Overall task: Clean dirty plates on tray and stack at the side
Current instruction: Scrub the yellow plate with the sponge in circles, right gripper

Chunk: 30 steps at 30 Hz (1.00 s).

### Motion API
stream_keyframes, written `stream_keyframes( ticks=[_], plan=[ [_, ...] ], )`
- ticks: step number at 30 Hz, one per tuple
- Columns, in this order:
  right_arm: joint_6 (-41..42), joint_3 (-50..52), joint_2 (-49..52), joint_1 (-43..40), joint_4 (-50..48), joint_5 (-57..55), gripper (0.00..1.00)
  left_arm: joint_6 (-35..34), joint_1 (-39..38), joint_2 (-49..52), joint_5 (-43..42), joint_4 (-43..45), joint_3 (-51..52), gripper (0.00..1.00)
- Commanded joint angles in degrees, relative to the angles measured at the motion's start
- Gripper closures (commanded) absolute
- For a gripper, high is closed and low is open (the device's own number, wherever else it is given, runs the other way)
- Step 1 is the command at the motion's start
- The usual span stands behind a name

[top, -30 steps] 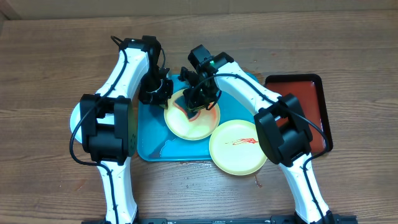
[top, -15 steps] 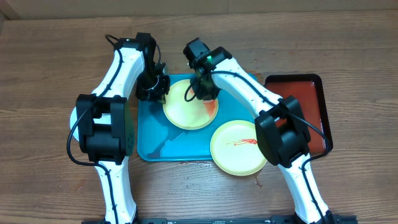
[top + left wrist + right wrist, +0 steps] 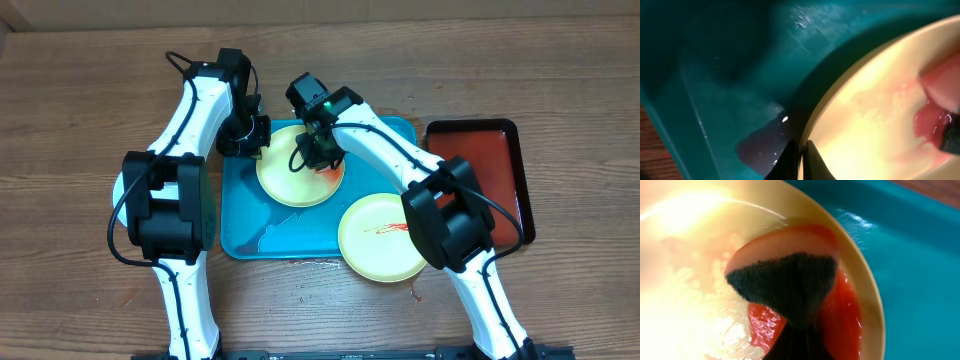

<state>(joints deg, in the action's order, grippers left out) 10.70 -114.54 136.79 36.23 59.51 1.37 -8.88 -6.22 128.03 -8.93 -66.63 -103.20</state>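
A: What are the fingers doing?

B: The left gripper is pinched shut on the rim of the plate, on the side towards the tray's left wall. The right gripper is closed on a sponge, dark scouring face up in the plate.

A: Why grip the rim at all?

B: To anchor it, I'd say. A light plastic plate would skate over the tray under a scrubbing stroke. With one side pinned, the sponge can push hard.

A: And the sponge's spot?

B: It sits on the sauce, a red smear along the rim nearest the tray's right wall. The rest of the plate looks pale and wet.

A: Where's the plate itself?

B: Flat in the tray's far half, near the middle.

A: Anything else waiting?

B: A second plate with a red streak overhangs the tray's near right corner. A red tray lies just right of the tray, apart from it.
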Motion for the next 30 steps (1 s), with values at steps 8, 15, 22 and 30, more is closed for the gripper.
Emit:
stream_keyframes(
  ticks=[8,15,22,30],
  plan=[
    [7.61,3.08,0.92,2.03,-2.54,16.87,0.96,-7.93,0.63,1.42,-1.97,1.29,-0.09,0.96],
    [13.38,3.10,0.92,3.15,-4.63,17.11,0.96,-8.09,0.63,2.10,-6.64,1.64,-0.07,0.96],
    [9.05,3.10,0.90,3.10,-1.77,18.03,0.96,-8.07,0.72,2.10,-6.60,2.14,-0.07,0.96],
    [5.20,-0.07,0.42,0.13,4.76,12.35,0.96,-7.30,1.81,2.10,-5.57,1.97,-0.07,0.96]
  ],
)
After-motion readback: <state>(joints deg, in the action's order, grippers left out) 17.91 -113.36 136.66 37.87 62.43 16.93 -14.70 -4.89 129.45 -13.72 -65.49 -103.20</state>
